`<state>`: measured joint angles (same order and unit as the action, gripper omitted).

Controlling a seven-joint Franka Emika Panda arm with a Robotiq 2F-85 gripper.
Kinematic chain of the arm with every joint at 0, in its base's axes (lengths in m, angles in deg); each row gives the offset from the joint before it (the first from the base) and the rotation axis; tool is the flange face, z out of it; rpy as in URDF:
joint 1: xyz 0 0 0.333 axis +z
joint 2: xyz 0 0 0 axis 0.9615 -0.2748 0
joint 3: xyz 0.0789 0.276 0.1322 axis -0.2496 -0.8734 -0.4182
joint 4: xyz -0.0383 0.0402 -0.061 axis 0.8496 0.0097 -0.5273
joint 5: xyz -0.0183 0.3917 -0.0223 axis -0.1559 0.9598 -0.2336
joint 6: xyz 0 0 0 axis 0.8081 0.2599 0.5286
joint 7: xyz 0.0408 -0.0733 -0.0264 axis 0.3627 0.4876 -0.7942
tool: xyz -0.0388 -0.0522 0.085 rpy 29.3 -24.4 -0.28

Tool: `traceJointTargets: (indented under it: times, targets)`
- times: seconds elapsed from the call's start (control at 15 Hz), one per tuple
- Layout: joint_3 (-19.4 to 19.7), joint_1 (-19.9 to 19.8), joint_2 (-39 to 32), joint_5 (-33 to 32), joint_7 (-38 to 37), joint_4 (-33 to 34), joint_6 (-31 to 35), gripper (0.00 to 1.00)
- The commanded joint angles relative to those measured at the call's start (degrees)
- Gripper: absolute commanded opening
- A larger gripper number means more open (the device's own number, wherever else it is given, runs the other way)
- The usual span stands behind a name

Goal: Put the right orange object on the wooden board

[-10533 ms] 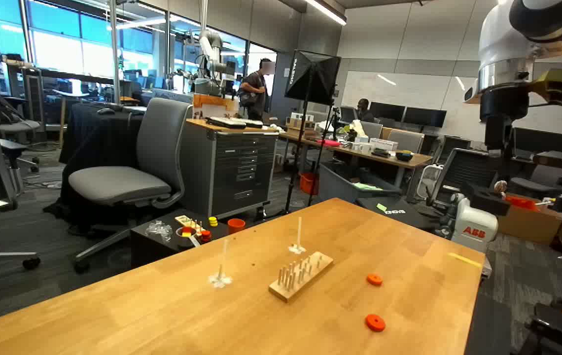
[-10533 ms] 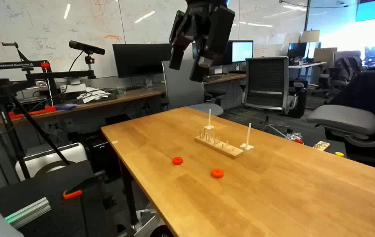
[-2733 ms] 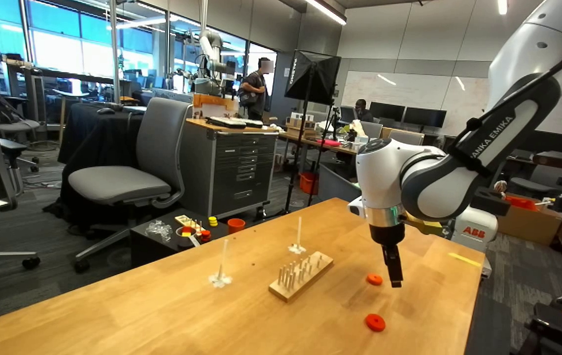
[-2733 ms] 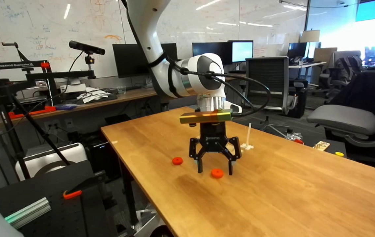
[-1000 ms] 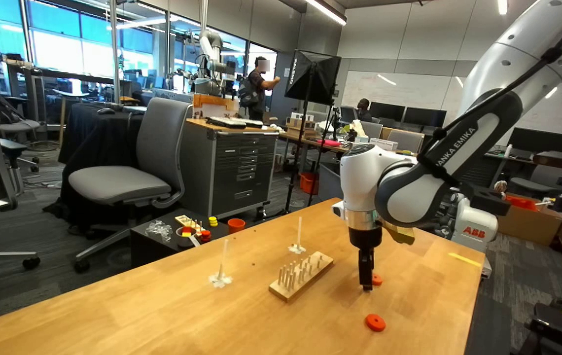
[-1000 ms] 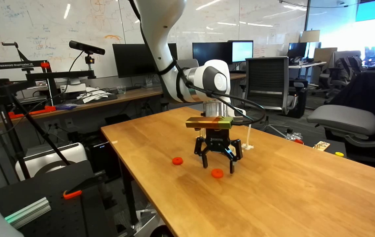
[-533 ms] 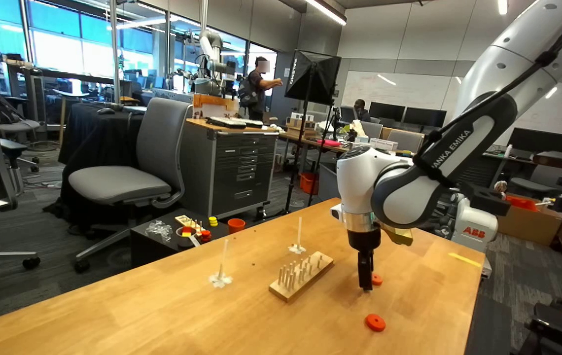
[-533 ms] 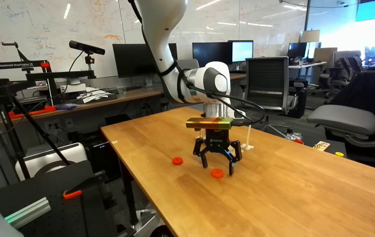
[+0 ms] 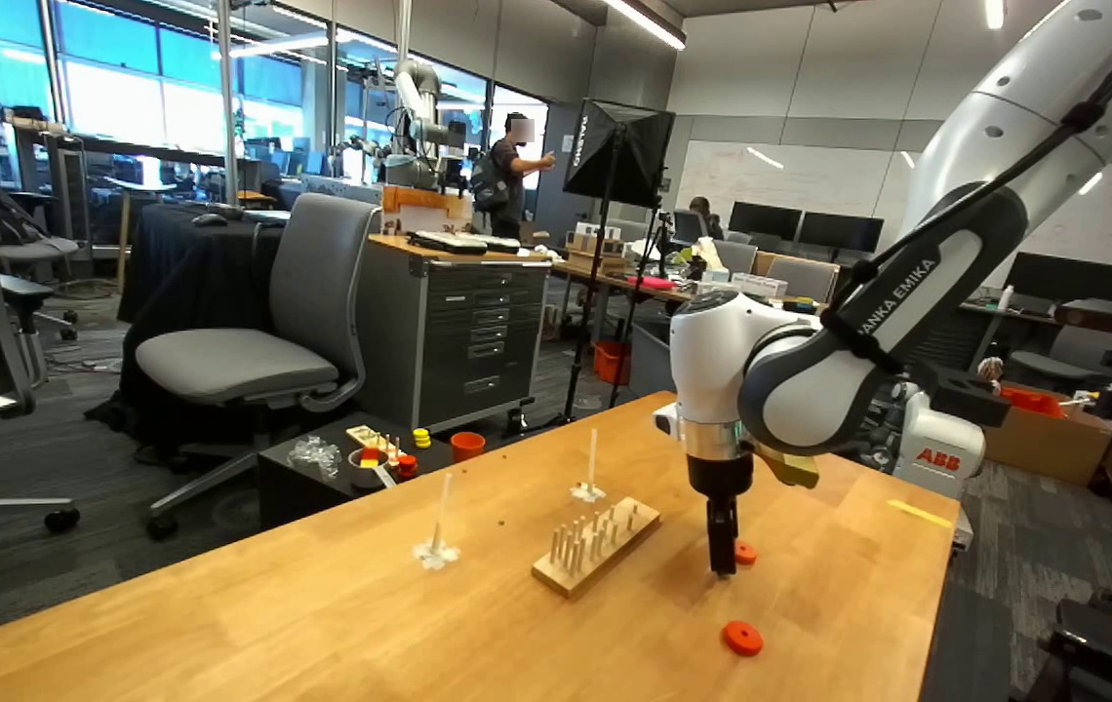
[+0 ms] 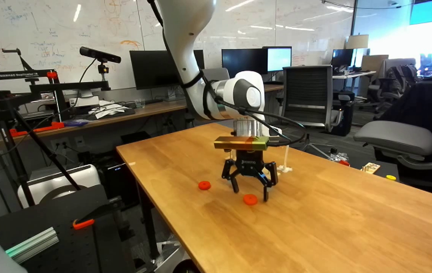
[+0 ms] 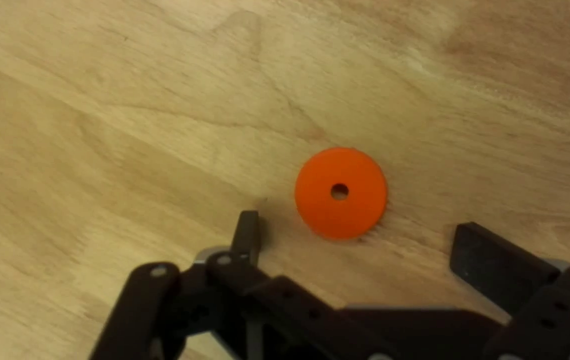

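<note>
In an exterior view my black two-fingered hand (image 10: 251, 195) hangs low over the light-brown wooden bench (image 10: 333, 227), its jaws standing well apart, holding nothing. The flat, round red-orange disc with a centre hole (image 10: 250, 200) lies just in front of the gap between them; a look-alike red-orange disc (image 10: 204, 185) lies nearer the bench's far left corner. I take the one by my hand, rightmost here, as my target.

In an exterior view the small, pale, rectangular wooden board with upright pegs (image 9: 603, 548) lies between the discs and the bench's long left edge. Over the last few seconds my hand has come across from the right edge's side and down beside the disc; in the last half second it has barely shifted. The disc has not budged, so I judge the approach nearly done, with grasp, lift and carry to the board still ahead.

In the wrist view the fingers (image 11: 247, 232) flank the disc without touching it, but their tips stop short of its middle. I reckon a small forward shift should precede the squeeze, or the disc may squirt away.
</note>
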<state>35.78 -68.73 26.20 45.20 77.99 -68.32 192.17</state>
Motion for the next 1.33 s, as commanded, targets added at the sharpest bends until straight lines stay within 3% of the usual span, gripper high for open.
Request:
traceJointTargets:
  times: [0.0,0.67,0.87,1.13,1.2,1.27]
  targets:
    - [-1.06,-0.54,3.16,0.77,1.36,-4.59,5.36,1.00]
    - [-0.78,-0.61,7.55,0.88,1.79,-10.29,13.62,1.00]
    - [1.47,1.16,6.94,-2.41,1.12,-9.54,15.34,1.00]
    - [8.96,7.94,5.93,-15.76,-2.15,-7.94,15.03,1.00]
    - [5.26,4.10,5.77,-10.95,-0.11,-8.28,14.39,1.00]
    - [5.73,4.53,5.75,-11.81,-0.58,-8.27,14.34,1.00]
